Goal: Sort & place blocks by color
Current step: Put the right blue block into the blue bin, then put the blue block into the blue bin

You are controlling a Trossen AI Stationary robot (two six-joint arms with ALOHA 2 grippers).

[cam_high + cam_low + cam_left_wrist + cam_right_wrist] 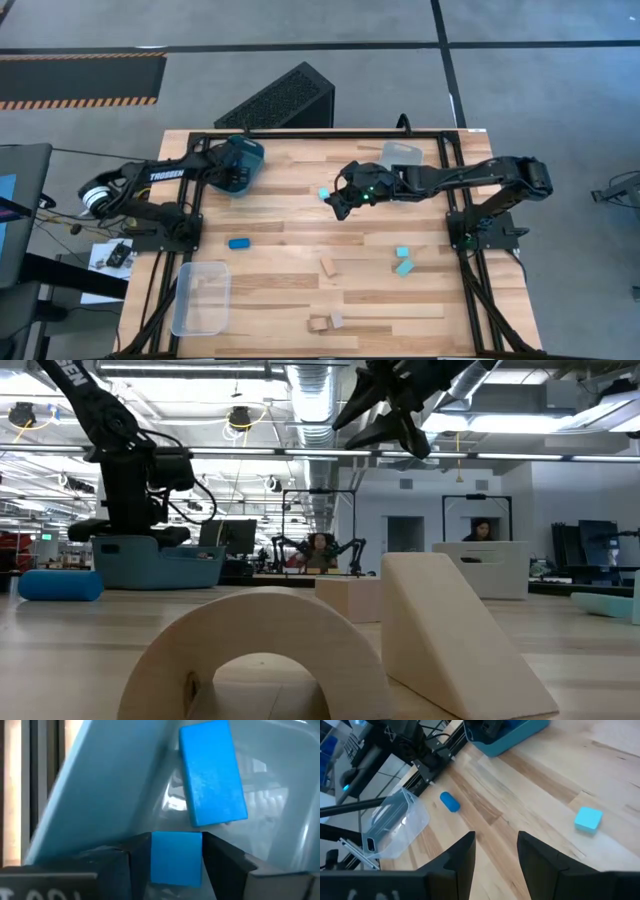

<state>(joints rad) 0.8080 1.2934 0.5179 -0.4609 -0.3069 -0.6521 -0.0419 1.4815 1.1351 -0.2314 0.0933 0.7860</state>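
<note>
Left claw [176, 865] sits inside the teal bin [243, 160] at about 10 o'clock on the surface [300, 210], fingers flanking a dark blue block [176, 864]. The fingers touch or nearly touch its sides; I can't tell if it's gripped or just released. Reads as a drop-off: blue goes in the teal bin. A second blue block [212, 772] already lies tilted against the bin wall just beyond it.

Right claw [495, 852] hovers mid-surface, a bit toward 12 o'clock, parted and empty. Nearest piece is a cyan block [588, 819], just beside it toward 9 o'clock in the high view; probably its next pick, since it's close and unobstructed.

Still loose on the surface:
- blue rounded block [239, 243] at about 8 o'clock, near the left arm's side
- two cyan blocks [403, 261] at about 4 o'clock, close together
- wood block [328, 266] near centre, toward 6 o'clock
- wood arch [262, 655] and wood wedge [450, 635] at 6 o'clock by the edge

Clear bin [201, 296] at 8 o'clock looks empty. Another clear bin [404, 154] sits at about 1 o'clock.

My judgement: sort is early-to-mid, most blocks still out.
</note>
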